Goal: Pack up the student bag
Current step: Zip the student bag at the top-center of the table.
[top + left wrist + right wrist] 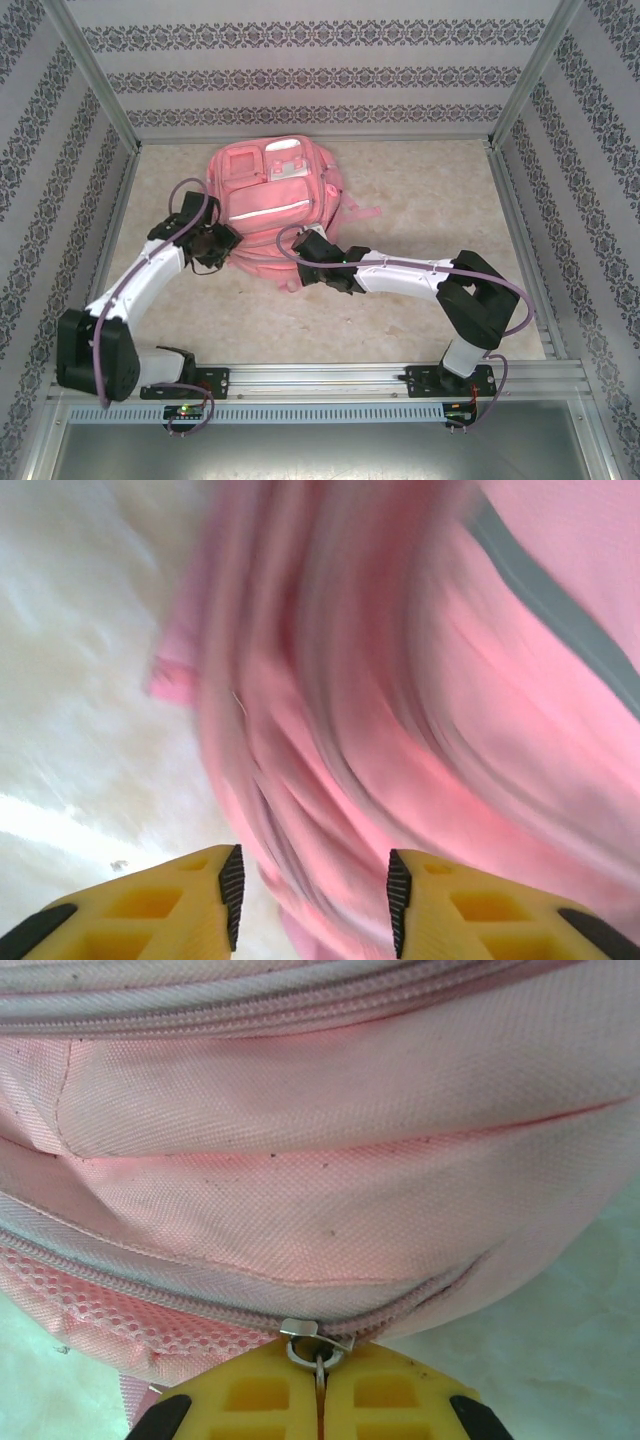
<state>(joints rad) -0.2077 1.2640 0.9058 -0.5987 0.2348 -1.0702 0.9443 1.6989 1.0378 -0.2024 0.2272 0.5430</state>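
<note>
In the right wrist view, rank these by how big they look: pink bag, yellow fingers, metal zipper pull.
1. student bag
2. yellow fingers, magnified by nearness
3. zipper pull, pinched between them

The student bag (330,1130) is pink woven cloth, matt, with a coarse visible weave. A strip of open mesh (90,1305) runs below its lower zip. The zip pull (318,1345) is bright, polished metal. The stripe (560,615) across the bag is a smooth grey band. The left fingers (150,920) and right fingers (250,1400) are matt yellow moulded plastic; the left ones carry black ribbed pads (232,885). The tabletop (420,200) is pale, marbled and smooth. The arm shells (140,280) are glossy white plastic. The base rail (330,380) is brushed metal.
</note>
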